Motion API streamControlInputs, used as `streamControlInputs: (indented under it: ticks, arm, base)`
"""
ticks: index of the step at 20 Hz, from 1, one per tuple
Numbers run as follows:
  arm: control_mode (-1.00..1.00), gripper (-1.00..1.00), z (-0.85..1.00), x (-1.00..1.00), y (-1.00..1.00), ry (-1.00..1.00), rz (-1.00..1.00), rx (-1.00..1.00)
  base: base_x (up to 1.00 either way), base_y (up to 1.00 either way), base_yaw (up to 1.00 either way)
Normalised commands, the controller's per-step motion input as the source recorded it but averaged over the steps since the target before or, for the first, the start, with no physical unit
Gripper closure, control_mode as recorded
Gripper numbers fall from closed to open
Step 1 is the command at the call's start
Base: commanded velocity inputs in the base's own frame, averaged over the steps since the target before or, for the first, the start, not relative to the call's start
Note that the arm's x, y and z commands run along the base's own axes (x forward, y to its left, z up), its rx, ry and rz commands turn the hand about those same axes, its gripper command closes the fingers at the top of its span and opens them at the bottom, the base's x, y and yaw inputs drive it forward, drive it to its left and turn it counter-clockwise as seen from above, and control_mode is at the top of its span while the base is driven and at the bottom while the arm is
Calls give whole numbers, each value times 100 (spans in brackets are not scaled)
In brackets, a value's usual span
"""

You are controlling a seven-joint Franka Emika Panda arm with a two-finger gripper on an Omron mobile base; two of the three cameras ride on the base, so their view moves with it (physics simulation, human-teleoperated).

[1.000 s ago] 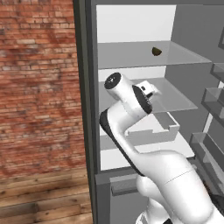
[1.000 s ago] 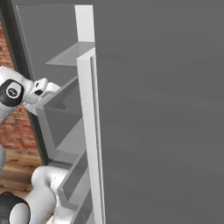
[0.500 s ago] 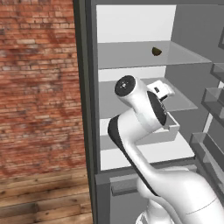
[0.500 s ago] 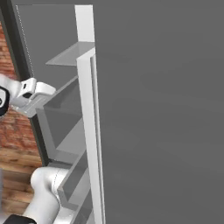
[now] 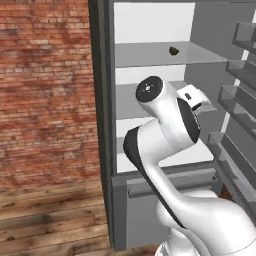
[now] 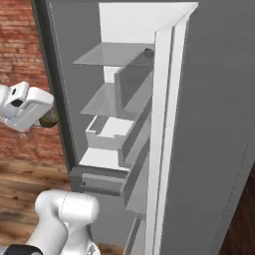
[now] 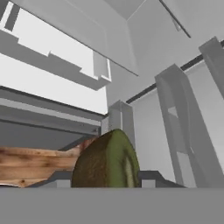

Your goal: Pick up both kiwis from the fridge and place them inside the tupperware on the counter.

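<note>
One kiwi (image 7: 107,159) sits clamped between the tips of the end effector (image 7: 107,177), filling the lower middle of the hand view with its olive-brown skin; from the right base view the same kiwi (image 6: 49,118) shows at the tip of the white hand, out in front of the fridge (image 6: 209,124) and left of its open front. The second kiwi (image 5: 174,50) rests on the upper shelf (image 5: 150,54) inside the fridge, toward the back; in the right base view it peeks out at that shelf's far end, just beside the white door edge. Below the shelves sits a pale drawer (image 6: 107,133). To the left of the fridge stands a brick wall (image 5: 45,85) above a wooden floor (image 5: 50,215).
</note>
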Motion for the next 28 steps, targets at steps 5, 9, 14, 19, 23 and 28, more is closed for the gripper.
streamControlInputs:
  ticks: [5,9,14,19,23,28]
  arm:
    - [100,100,0,0,0,0,0,0]
    - [100,100,0,0,0,0,0,0]
    - [100,100,0,0,0,0,0,0]
    - [100,100,0,0,0,0,0,0]
    - [100,100,0,0,0,0,0,0]
    - [100,100,0,0,0,0,0,0]
  base:
    - [-92,74,0]
    - [-62,88,27]
    - [-40,65,5]
    - [-47,46,-59]
    - [-48,50,-68]
    - [-51,38,-95]
